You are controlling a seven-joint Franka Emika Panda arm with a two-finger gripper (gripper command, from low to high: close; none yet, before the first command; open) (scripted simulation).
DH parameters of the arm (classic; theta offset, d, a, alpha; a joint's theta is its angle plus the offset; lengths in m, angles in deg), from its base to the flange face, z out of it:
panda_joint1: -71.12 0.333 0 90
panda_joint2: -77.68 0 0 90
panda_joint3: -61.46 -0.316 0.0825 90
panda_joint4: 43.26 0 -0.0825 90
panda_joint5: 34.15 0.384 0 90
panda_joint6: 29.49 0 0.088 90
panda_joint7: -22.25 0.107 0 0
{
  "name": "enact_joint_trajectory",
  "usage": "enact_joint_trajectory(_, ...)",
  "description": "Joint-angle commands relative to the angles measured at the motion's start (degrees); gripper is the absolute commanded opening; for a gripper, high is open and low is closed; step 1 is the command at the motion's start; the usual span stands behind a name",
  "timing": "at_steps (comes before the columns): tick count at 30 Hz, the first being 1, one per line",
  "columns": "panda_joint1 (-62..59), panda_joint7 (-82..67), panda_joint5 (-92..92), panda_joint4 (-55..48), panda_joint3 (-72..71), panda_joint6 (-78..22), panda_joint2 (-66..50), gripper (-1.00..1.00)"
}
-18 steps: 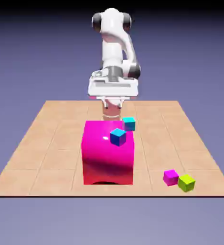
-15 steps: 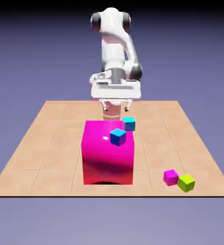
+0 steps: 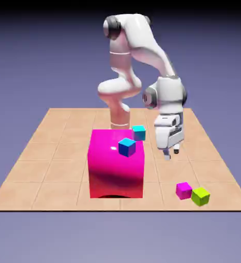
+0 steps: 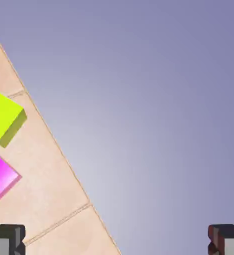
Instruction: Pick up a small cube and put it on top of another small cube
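We see the end effector (image 3: 170, 153) spread wide and empty, touching nothing, hanging above the counter (image 3: 66, 154); the lime cube (image 3: 200, 196) sits below it, beside the small magenta cube (image 3: 183, 190).

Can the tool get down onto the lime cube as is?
Probably yes. The tool hangs open above the table, and the lime cube sits uncovered near the edge. Only the small magenta cube crowds one side.
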Motion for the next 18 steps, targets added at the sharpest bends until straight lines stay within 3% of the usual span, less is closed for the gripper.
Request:
enact_joint_trajectory(1,1.80,-1.96,-0.37,-1.53,0.76,-1.13,-2.08,0.00)
enact_joint_trajectory(13,25.15,-25.47,-4.83,-19.88,9.89,-14.69,-26.99,0.00)
enact_joint_trajectory(18,23.52,-26.24,-4.16,-21.31,9.08,-9.55,-34.04,0.00)
